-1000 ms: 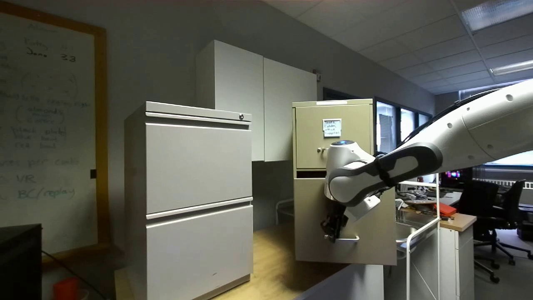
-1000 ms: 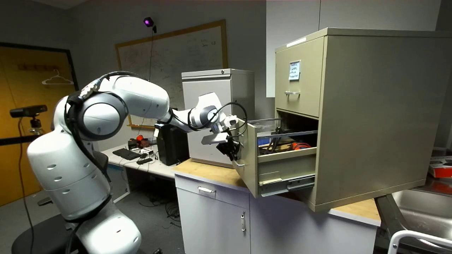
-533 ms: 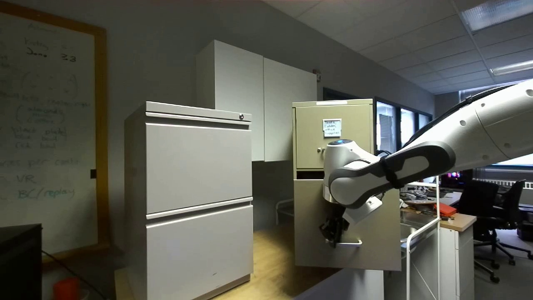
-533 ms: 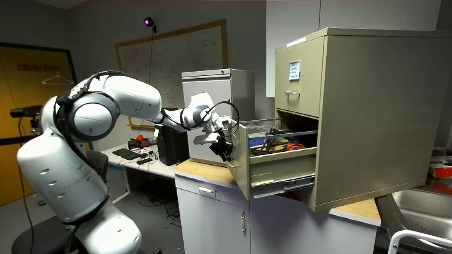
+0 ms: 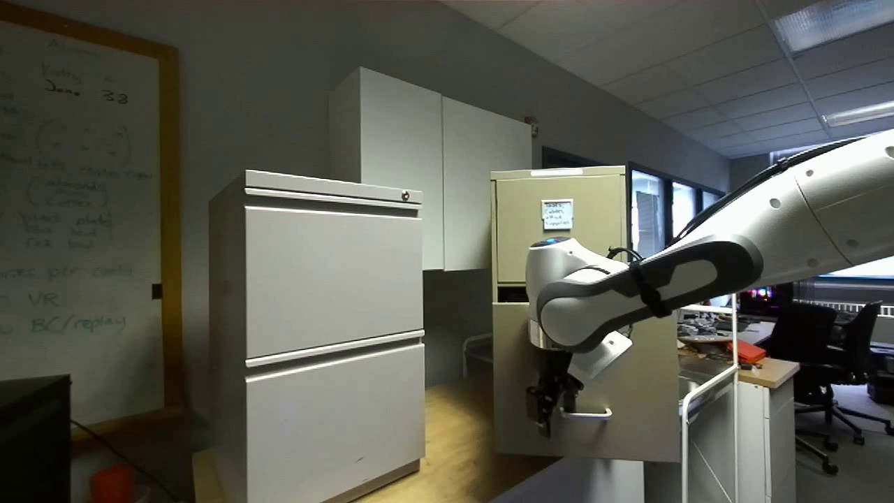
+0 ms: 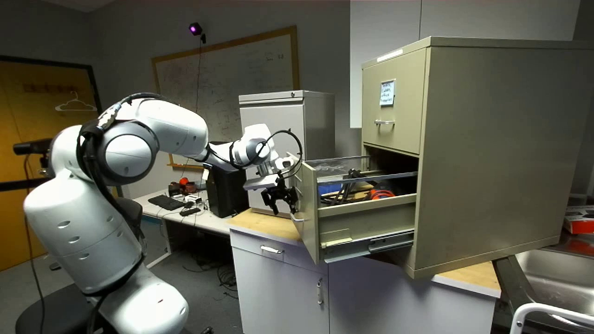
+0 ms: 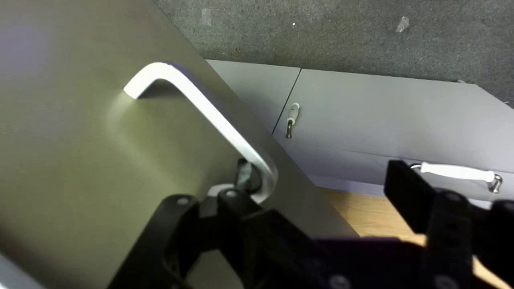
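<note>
Drawer (image 6: 366, 222) open; fingers (image 7: 409, 196) spread apart, one apparently inside handle (image 7: 213, 116).

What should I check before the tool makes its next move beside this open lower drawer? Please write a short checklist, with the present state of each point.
1. Tool open: ok, its fingers stand wide apart.
2. Tool free of the drawer handle: not ok, one finger appears to be inside the handle's loop.
3. Lower drawer standing out from the cabinet: ok.
4. Upper drawer shut: ok, its front looks flush.
5. Drawer contents lying steady: cannot tell, the drawer's side partly hides them.
</note>
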